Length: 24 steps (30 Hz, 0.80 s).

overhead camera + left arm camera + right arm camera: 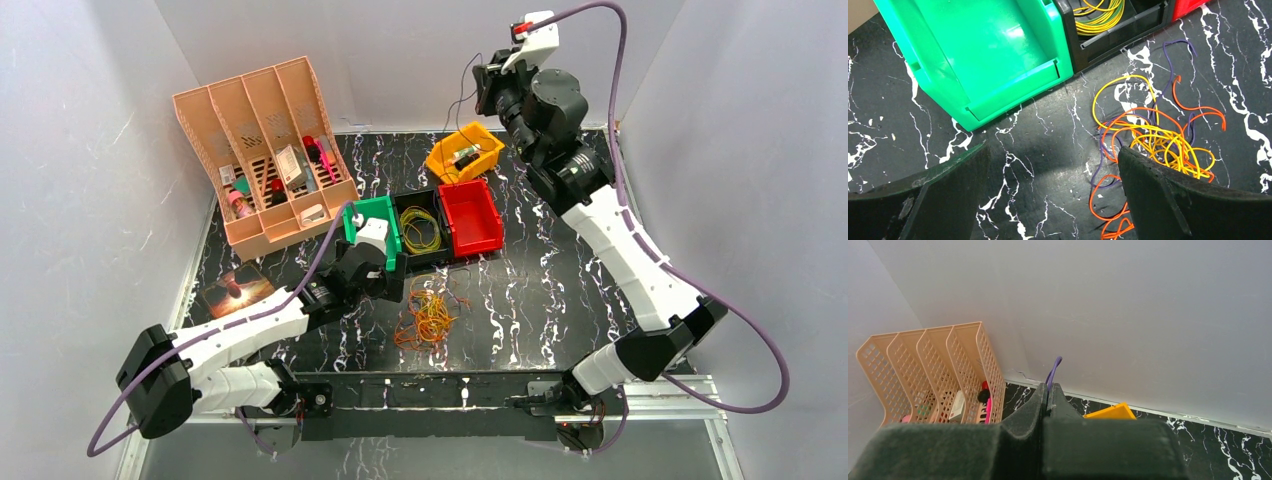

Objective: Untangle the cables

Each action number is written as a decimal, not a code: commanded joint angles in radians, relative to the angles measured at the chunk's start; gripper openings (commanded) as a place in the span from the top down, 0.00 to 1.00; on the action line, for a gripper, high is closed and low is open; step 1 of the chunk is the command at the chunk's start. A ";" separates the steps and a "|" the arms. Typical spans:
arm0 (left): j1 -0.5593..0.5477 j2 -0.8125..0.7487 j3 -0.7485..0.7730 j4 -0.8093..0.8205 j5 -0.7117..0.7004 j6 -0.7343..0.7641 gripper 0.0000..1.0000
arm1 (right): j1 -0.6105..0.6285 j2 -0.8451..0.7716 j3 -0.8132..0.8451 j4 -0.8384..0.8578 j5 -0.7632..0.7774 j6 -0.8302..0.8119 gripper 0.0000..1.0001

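A tangle of orange, yellow and purple cables (428,315) lies on the black marble table in front of the bins; in the left wrist view the tangle (1158,140) sits by my right finger. My left gripper (385,285) hovers low just left of it, open and empty (1053,160). Yellow and green cable loops (420,228) lie in the black bin (1098,12). My right gripper (485,85) is raised high at the back, shut (1048,390) on a thin purple cable (1054,367) that hangs down towards the yellow bin (465,150).
A green bin (375,225), the black bin and a red bin (470,215) stand in a row mid-table. A peach file organizer (265,160) with small items stands at the back left. White walls enclose the table.
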 commanded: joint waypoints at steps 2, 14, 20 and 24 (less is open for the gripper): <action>0.004 -0.040 0.033 -0.038 -0.025 0.033 0.02 | -0.012 0.018 0.102 0.045 -0.020 -0.001 1.00; 0.004 -0.037 0.062 -0.056 -0.035 0.063 0.02 | -0.020 0.066 0.256 0.024 -0.046 -0.018 1.00; 0.004 -0.042 0.069 -0.057 -0.034 0.068 0.02 | -0.024 0.087 0.279 0.017 -0.046 -0.022 1.00; 0.003 -0.031 0.060 -0.051 -0.019 0.057 0.02 | -0.031 0.097 0.270 0.015 -0.049 -0.016 1.00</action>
